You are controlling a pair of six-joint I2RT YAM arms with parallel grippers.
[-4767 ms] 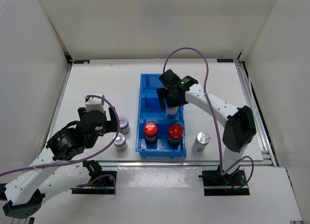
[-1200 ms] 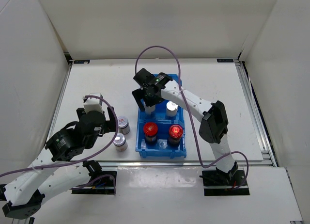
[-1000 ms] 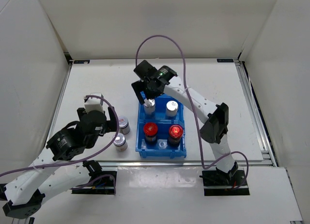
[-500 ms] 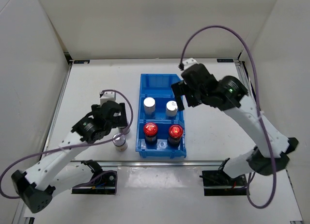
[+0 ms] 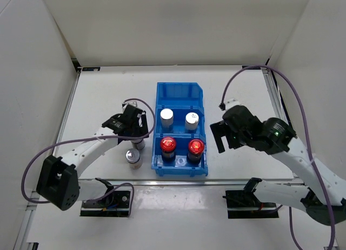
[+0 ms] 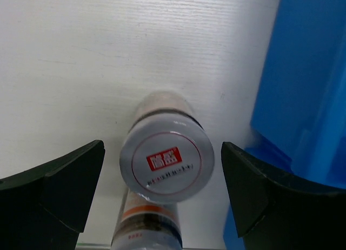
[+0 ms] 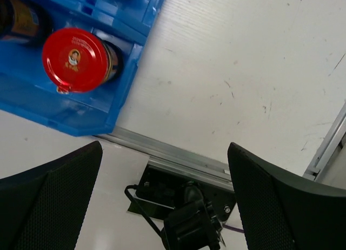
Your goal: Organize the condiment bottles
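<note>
Left of the blue bin [image 5: 182,87], the left arm stretches low across the table from its base, with the left gripper [image 5: 135,132] pointing down over a short silver-lid bottle [image 6: 166,164]. Its jaws are spread wide, one finger [image 6: 54,190] on each side of the lid, gaps on both sides, nothing gripped. A second short bottle [image 5: 133,157] stands just beside the first, toward the front edge. The bin wall is close on one finger's side, open table [image 6: 81,55] on the other.

The right arm is bent to the right of the bin, right gripper [image 5: 219,139] off its near right corner, jaws wide, holding nothing.

In the bin, two red-cap bottles [image 5: 168,144] are in the near compartment and two silver-capped bottles [image 5: 167,114] in the middle one.

The overhead view hides the first short bottle under the wrist; the left wrist view shows its lid label. The right wrist view adds one red cap [image 7: 75,59] and the front rail [image 7: 178,155].
</note>
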